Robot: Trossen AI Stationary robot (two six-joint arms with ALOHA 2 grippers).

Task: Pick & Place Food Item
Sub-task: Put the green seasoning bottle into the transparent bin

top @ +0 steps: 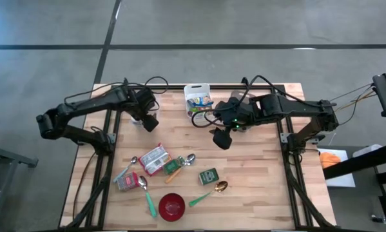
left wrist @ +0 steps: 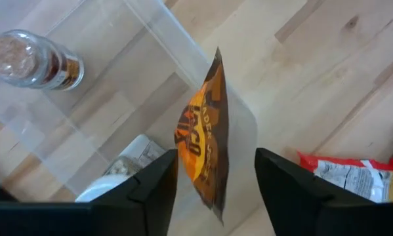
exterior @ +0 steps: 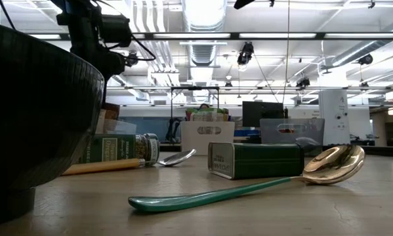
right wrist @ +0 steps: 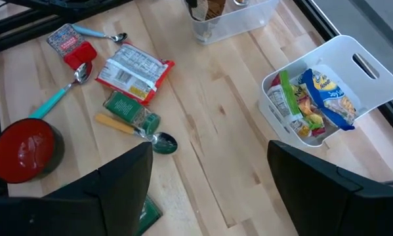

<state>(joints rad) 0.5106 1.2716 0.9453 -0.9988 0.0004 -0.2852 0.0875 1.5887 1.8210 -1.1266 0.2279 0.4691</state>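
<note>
Overhead and wrist views of the wooden bench [top: 257,167]. The left pincer [left wrist: 216,172] hung over the clear plastic bin [left wrist: 111,111] near the bench's far-left edge, its fingers [left wrist: 153,190] parted, with an orange-brown snack packet [left wrist: 206,141] standing upright between them; whether the fingers touched the packet cannot be told. The packet stood at the bin's wall, and a small spice jar [left wrist: 35,59] lay inside the bin.

The right pincer [right wrist: 209,180] hovered above the middle of the bench with its fingers wide apart and nothing between them. A white basket [top: 198,100] filled with packaged snacks sat at the far edge, centre.

Toward the near-left part of the bench lay a red-and-white food packet [top: 155,158], a green spice jar [top: 174,165], a red bowl [top: 172,206], a green tin [top: 209,175], a gold spoon [top: 220,187] with a teal handle, and a small red tin [top: 126,183].
</note>
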